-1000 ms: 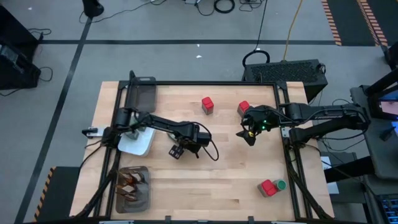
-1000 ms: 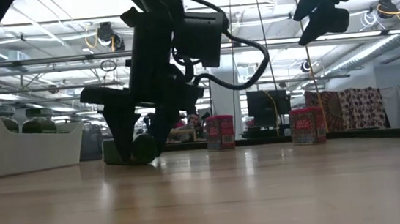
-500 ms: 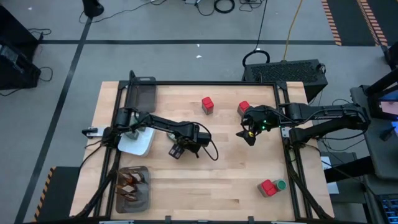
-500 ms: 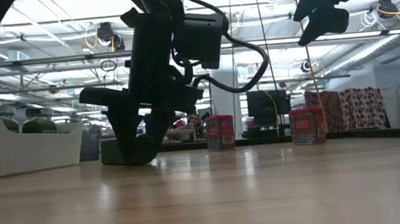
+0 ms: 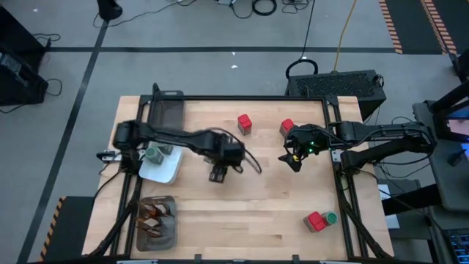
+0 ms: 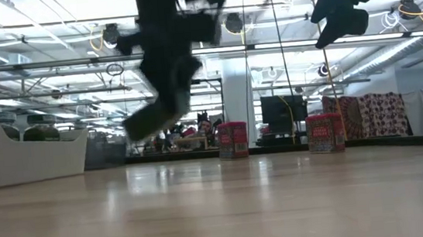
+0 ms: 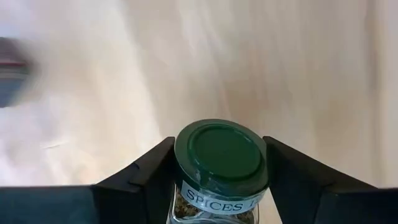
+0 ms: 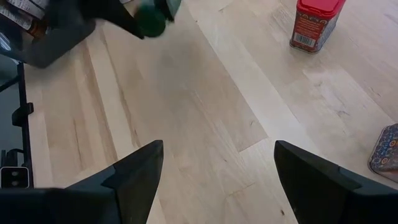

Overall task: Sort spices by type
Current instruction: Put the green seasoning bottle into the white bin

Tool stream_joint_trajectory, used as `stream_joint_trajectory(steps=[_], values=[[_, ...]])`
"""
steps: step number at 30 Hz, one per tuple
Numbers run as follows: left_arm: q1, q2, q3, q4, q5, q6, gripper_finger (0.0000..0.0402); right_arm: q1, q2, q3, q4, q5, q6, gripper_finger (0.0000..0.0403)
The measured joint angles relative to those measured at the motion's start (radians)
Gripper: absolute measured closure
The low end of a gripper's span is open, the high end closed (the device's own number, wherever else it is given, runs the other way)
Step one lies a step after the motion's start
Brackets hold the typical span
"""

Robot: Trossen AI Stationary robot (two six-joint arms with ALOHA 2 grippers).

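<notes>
The left pincer [image 7: 217, 186] is gripping a green-lidded jar [image 7: 221, 165] above the table [image 5: 264, 213] beside the white dish [image 5: 167, 170], while red boxes [image 5: 245, 123] are waiting unsorted and the right pincer [image 8: 217, 180] is hovering open, empty.

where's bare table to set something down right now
Bare wood lies between the grey tray of spice bottles and the red box with a jar. The white dish side is crowded, with the left gripper carrying a green-lidded jar.
</notes>
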State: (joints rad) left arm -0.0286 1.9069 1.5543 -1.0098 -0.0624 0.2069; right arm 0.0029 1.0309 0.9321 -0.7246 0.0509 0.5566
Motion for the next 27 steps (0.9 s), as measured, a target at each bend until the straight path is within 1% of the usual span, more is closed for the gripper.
stream_joint_trajectory(steps=[2,5,8,11,14,17,20,22,25,27], values=[[0.011,-0.068,0.0,0.064,-0.01,-0.081,0.0186,0.0,0.0,0.0,0.0,0.0,0.0,0.0115],[0.024,-0.157,-0.009,0.177,-0.054,-0.189,0.0186,0.0,0.0,0.0,0.0,0.0,0.0,0.0115],[0.034,-0.224,-0.036,0.326,-0.101,-0.28,0.0186,0.0,0.0,0.0,0.001,0.0,0.0,0.0115],[0.043,-0.273,-0.113,0.518,-0.135,-0.349,0.0186,0.0,0.0,0.0,0.001,0.0,0.002,0.0115],[0.056,-0.313,-0.229,0.685,-0.191,-0.449,0.0186,0.0,0.0,0.0,0.001,-0.001,0.007,0.0115],[0.064,-0.345,-0.365,0.838,-0.308,-0.604,0.0186,0.013,0.0,0.0,-0.003,-0.001,0.023,0.0115],[0.057,-0.368,-0.489,0.955,-0.428,-0.738,0.0186,0.031,0.0,0.0,-0.003,0.0,0.033,0.0115],[0.046,-0.367,-0.552,1.049,-0.483,-0.806,0.0186,0.042,0.0,0.0,0.0,0.0,0.034,0.0115],[0.033,-0.366,-0.624,1.108,-0.579,-0.903,0.0186,0.053,0.0,0.0,0.011,0.001,0.034,0.0115],[0.024,-0.366,-0.663,1.15,-0.646,-0.936,0.0186,0.057,0.0,0.0,0.012,0.002,0.034,0.0115]])
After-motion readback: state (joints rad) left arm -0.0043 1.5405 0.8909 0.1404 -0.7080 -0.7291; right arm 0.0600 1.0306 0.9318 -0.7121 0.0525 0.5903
